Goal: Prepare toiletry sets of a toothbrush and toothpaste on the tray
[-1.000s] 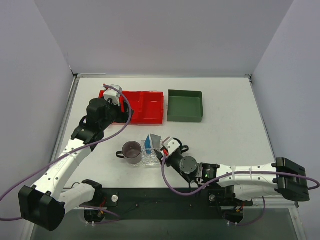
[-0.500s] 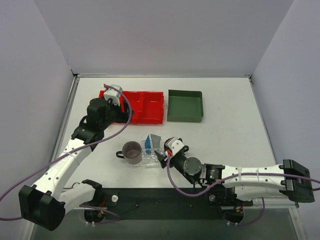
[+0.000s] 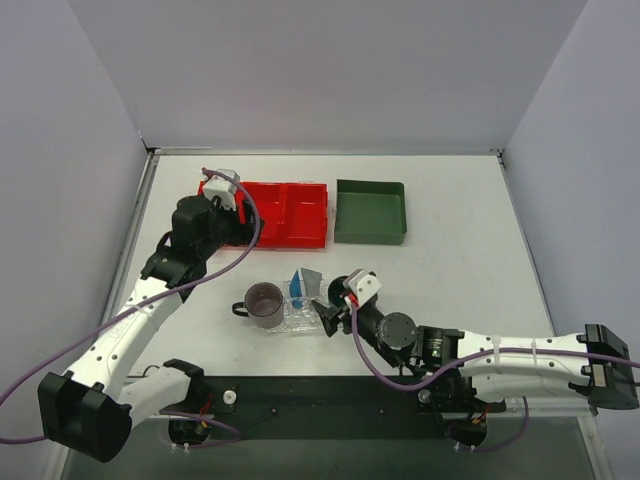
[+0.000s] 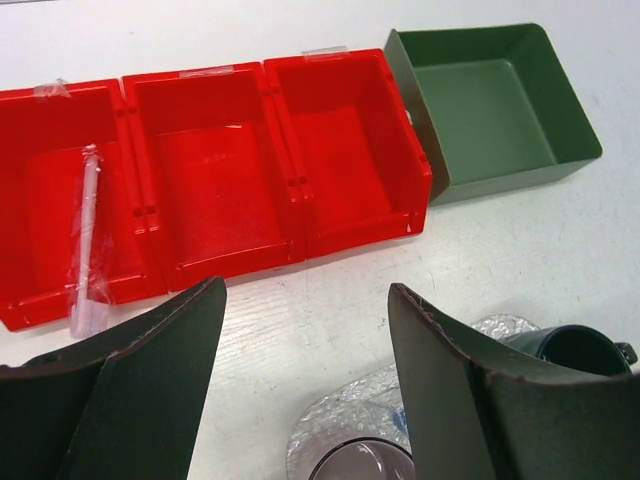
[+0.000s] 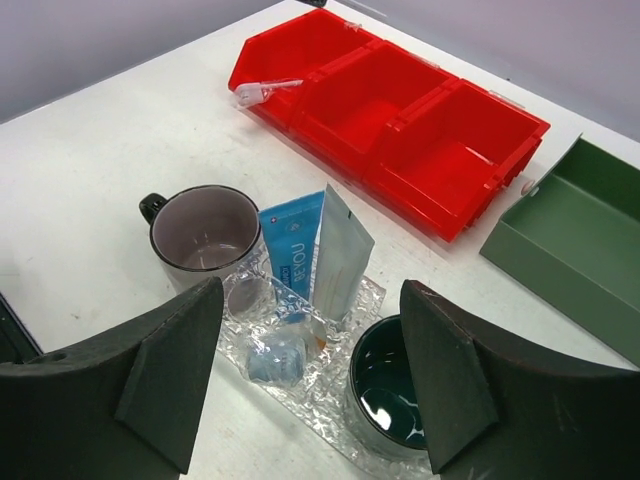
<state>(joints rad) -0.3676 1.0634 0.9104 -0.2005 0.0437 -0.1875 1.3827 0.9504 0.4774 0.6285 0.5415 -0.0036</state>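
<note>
The right gripper (image 5: 310, 300) is hanging wide open and empty. Just ahead of it, two toothpaste (image 5: 340, 250) tubes are leaning together on the tray (image 5: 325, 395), between a grey mug (image 5: 205, 235) and a dark green cup (image 5: 385, 385). It seems to be finishing a placement: a second ago its jaws were narrower and closer in. The left gripper (image 4: 305, 290), also wide and empty, is hovering short of the red bin (image 4: 230, 265). The next move probably calls for a reach ahead-left to the white stick (image 4: 88, 230).

High fixed overview facing down, two close wrist views, sharing tray (image 5: 318, 392)
</note>
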